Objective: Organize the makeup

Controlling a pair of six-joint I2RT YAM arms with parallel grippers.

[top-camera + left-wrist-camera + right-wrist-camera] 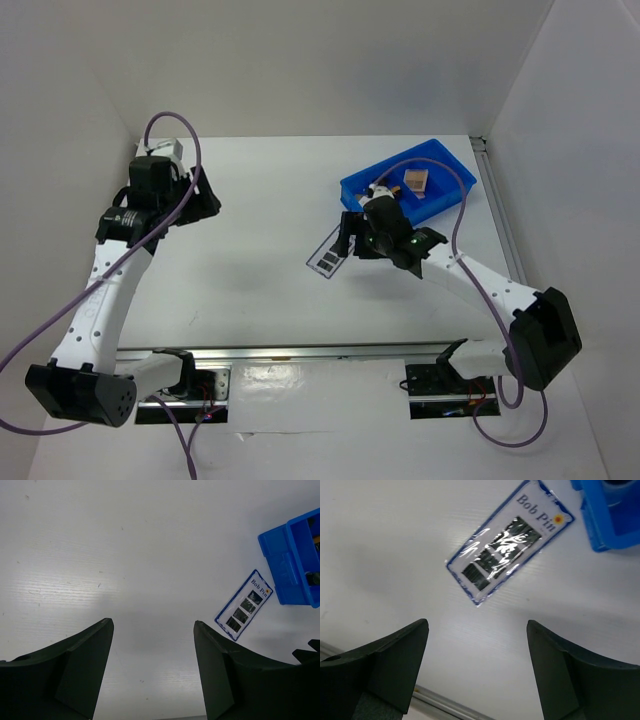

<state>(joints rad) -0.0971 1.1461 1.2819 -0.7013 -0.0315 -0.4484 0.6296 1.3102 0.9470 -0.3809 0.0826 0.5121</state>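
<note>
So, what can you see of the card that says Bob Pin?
The Bob Pin card is a flat white rectangle with a blue border, its name and a small orange mark printed at one end, and dark blocks in a row under glossy, wrinkled clear plastic. It lies flat and slanted on the white table, close beside the blue bin but apart from it; nothing holds it.

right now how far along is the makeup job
Done: at least a tan compact sits in the bin. In hand: nothing; left tool and right tool are open, the right near the card. Left: that Bob Pin card, on the table beside the bin.
</note>
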